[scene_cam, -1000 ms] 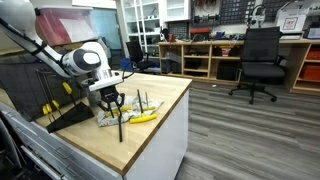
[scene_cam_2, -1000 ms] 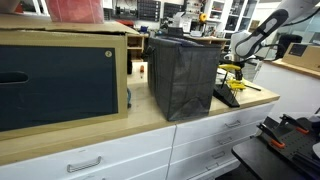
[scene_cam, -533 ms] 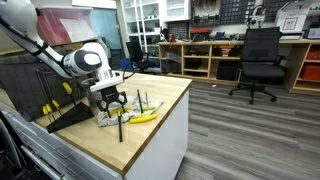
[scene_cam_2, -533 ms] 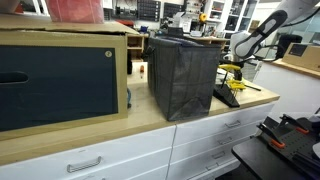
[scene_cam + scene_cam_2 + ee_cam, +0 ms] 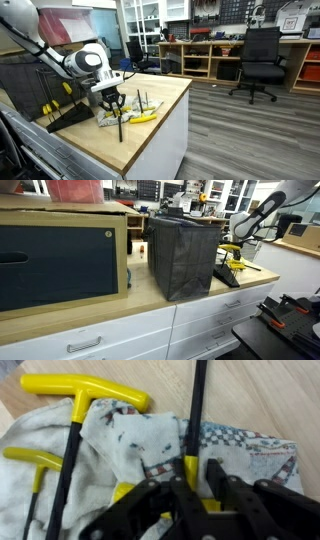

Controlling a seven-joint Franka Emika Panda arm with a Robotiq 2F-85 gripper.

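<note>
My gripper (image 5: 195, 488) is closing on the yellow handle of a T-handle wrench (image 5: 194, 410), whose black shaft runs away from the jaws. The wrench lies on a patterned white cloth (image 5: 150, 440) on the wooden counter. Two more yellow T-handle wrenches (image 5: 85, 395) lie on the cloth, one at the left edge (image 5: 28, 458). In an exterior view the gripper (image 5: 111, 100) is closing on the wrench, its shaft (image 5: 121, 128) pointing away from the cloth (image 5: 108, 121), beside a yellow tool (image 5: 146, 117). The gripper also shows far off in an exterior view (image 5: 243, 242).
A black angled tool stand (image 5: 66, 114) with yellow-handled tools sits next to the cloth. A black box (image 5: 185, 255) and a cardboard box (image 5: 60, 255) stand on the counter (image 5: 160, 110). An office chair (image 5: 262, 60) and shelves stand across the floor.
</note>
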